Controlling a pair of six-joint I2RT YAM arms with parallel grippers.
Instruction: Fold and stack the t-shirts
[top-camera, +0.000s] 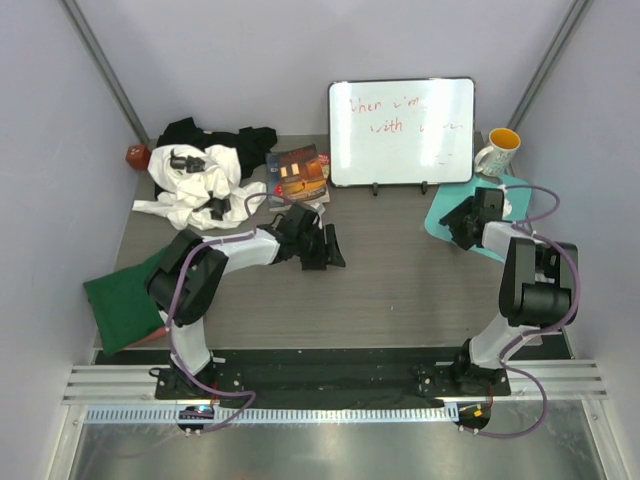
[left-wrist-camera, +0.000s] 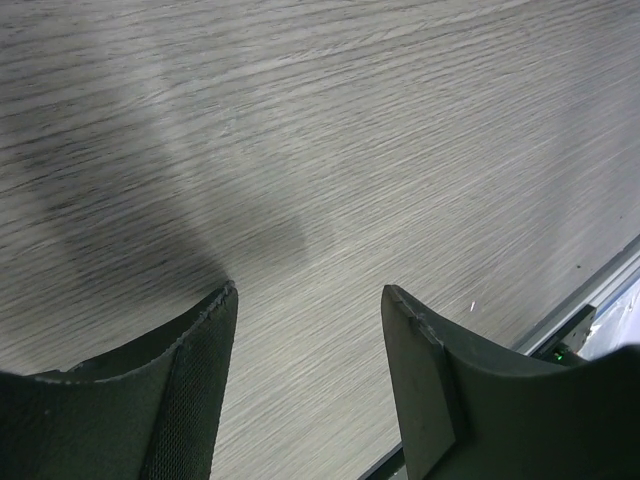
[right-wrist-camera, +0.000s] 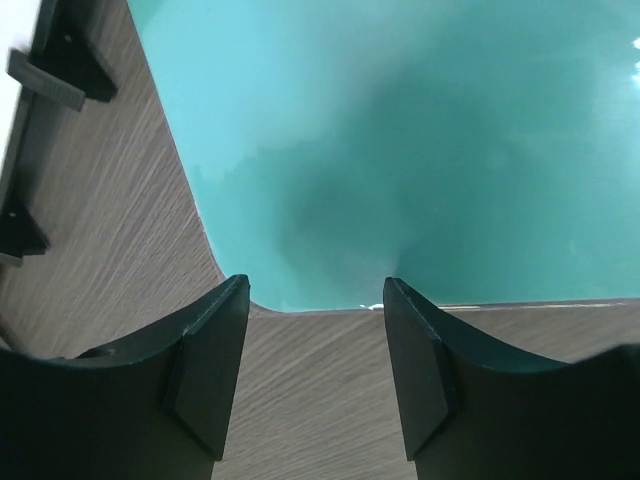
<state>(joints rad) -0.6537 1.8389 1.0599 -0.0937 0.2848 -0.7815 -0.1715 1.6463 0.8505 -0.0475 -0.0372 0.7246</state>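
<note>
Three t-shirts sit along the table's (top-camera: 400, 290) left side. A dark green t-shirt (top-camera: 120, 298) lies flattened at the left edge, partly overhanging it. Toward the far left corner, a white t-shirt (top-camera: 195, 185) with black marks lies crumpled in a heap. A black t-shirt (top-camera: 215, 135) is bunched just behind it, touching it. A small red object (top-camera: 137, 155) rests in that corner beside the heap.

The left arm (top-camera: 190, 280) rises from the near edge and bends at its elbow above the green shirt. Its forearm reaches right toward the table's middle. The left end effector (top-camera: 325, 248) (left-wrist-camera: 310, 295) hangs low over bare wood, fingers spread apart with nothing between them.

A book (top-camera: 298, 175) lies past it, near the far edge, beside a whiteboard (top-camera: 402, 132) propped upright on its stand. A white mug (top-camera: 497, 152) with an orange inside stands at the far right; whether it holds anything cannot be told. A teal mat (top-camera: 445, 218) (right-wrist-camera: 400, 130) lies flat just in front of the mug.

The right arm (top-camera: 535, 285) stands up from the near edge, folds over and angles toward the far edge. The right end effector (top-camera: 465, 222) (right-wrist-camera: 315, 285) hovers over the mat's rounded corner, fingers spread apart and empty.
</note>
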